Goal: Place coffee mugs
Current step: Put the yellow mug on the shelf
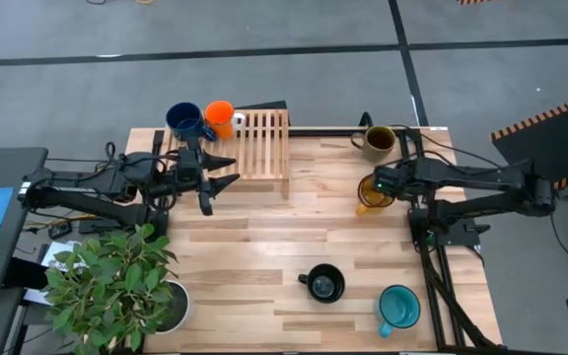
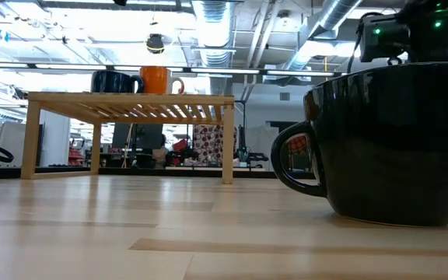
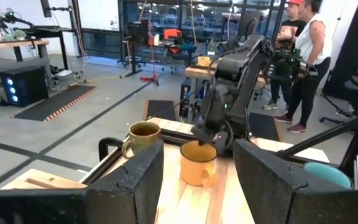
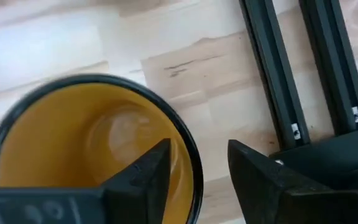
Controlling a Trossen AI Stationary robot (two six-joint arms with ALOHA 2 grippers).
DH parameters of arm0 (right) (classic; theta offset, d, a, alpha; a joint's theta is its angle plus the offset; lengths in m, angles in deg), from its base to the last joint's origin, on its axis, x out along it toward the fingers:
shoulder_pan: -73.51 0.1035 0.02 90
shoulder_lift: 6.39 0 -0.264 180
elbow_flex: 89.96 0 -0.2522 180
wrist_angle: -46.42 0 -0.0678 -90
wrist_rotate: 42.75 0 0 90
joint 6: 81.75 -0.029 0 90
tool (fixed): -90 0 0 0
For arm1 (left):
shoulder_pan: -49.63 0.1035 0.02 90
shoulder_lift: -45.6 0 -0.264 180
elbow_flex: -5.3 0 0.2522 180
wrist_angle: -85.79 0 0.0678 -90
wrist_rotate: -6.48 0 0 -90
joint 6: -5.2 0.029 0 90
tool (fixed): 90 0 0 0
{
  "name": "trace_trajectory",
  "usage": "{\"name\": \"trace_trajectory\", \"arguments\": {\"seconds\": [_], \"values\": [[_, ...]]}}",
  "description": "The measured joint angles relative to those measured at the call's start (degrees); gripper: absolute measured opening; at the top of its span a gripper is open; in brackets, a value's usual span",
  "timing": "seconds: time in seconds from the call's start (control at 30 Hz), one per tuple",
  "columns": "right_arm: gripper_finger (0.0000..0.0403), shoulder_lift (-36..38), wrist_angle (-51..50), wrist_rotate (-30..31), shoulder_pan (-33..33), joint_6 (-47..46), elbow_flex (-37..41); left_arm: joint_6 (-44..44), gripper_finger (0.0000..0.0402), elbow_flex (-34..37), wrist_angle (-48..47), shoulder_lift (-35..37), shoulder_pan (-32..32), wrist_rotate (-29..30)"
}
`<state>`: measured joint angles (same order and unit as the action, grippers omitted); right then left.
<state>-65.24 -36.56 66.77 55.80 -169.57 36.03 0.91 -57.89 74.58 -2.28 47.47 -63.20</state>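
Note:
My right gripper (image 1: 374, 188) (image 4: 197, 163) is open over the yellow mug (image 1: 369, 193) (image 3: 197, 163) near the table's right edge. One finger reaches inside the mug and one stands outside, with the rim (image 4: 190, 163) between them untouched. My left gripper (image 1: 227, 172) is open and empty beside the wooden rack (image 1: 262, 144). The dark blue mug (image 1: 184, 120) and the orange mug (image 1: 220, 115) stand on the rack's left end. The olive-brown mug (image 1: 379, 141) stands at the far right, the black mug (image 1: 323, 283) and the teal mug (image 1: 398, 307) near the front edge.
A leafy plant in a white pot (image 1: 116, 281) fills the near left corner. Black frame rails (image 4: 278, 74) run along the table's right edge beside the yellow mug. Two people (image 3: 303, 56) stand in the room beyond the table. Bare wood lies in the table's middle (image 1: 294, 222).

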Motion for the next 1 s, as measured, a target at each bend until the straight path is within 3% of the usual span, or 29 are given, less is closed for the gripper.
{"name": "trace_trajectory", "arguments": {"seconds": [0.2,0.4,0.53,0.73,1.0], "values": [[0.0146,-3.5,2.2,-0.3,-0.1,3.5,0.0,1.2,0.0181,0.0,3.5,2.0,0.0,0.0],[0.0049,-2.5,3.7,-1.7,0.2,6.5,-0.8,4.8,0.0181,0.0,7.8,6.5,0.0,1.6],[0.0038,-0.3,2.9,-1.6,1.2,10.3,-4.9,6.1,0.0181,0.0,7.2,8.9,0.0,4.4],[0.0038,0.8,2.9,-0.2,0.5,20.1,-20.1,8.6,0.0181,0.0,7.4,10.1,0.0,5.5],[0.0038,-11.1,10.7,-4.4,0.9,36.1,-43.0,9.7,0.0181,0.0,7.2,8.8,0.0,5.7]]}}
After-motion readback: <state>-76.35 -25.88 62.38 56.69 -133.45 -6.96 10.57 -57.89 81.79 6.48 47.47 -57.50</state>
